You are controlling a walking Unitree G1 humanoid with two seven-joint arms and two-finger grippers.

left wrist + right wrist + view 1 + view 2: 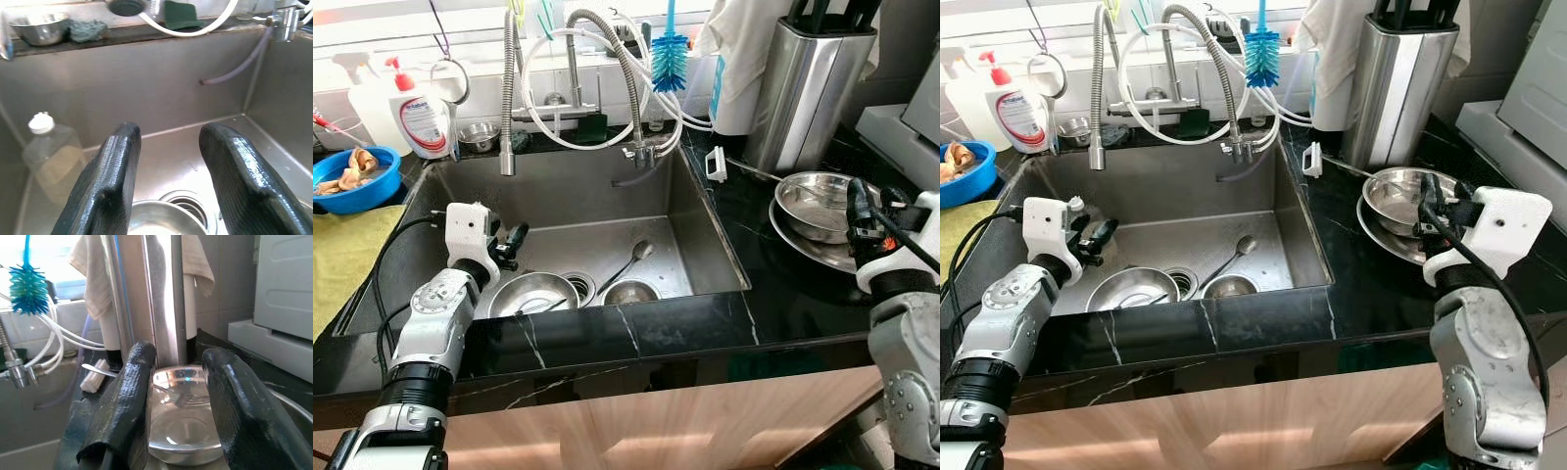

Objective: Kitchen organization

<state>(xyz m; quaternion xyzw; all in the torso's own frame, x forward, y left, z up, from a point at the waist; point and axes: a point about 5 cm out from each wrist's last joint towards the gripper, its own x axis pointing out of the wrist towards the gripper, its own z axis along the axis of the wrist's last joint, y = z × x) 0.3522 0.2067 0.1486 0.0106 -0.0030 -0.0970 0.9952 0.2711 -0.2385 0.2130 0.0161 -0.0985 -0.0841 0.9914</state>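
Note:
My left gripper hangs open inside the steel sink, just above a wide steel bowl on the sink floor. In the left wrist view the fingers stand apart with nothing between them. Beside the drain lie a smaller steel bowl and a spoon. My right gripper is open over the black counter at the right, at the near edge of a steel bowl that sits on a steel plate. A fork rests in that bowl.
A tall steel utensil holder stands behind the bowl. Hoses and a flexible faucet hang over the sink, with a blue brush. At the left are a soap bottle, a blue bowl and a yellow cloth. A clear plastic bottle lies in the sink.

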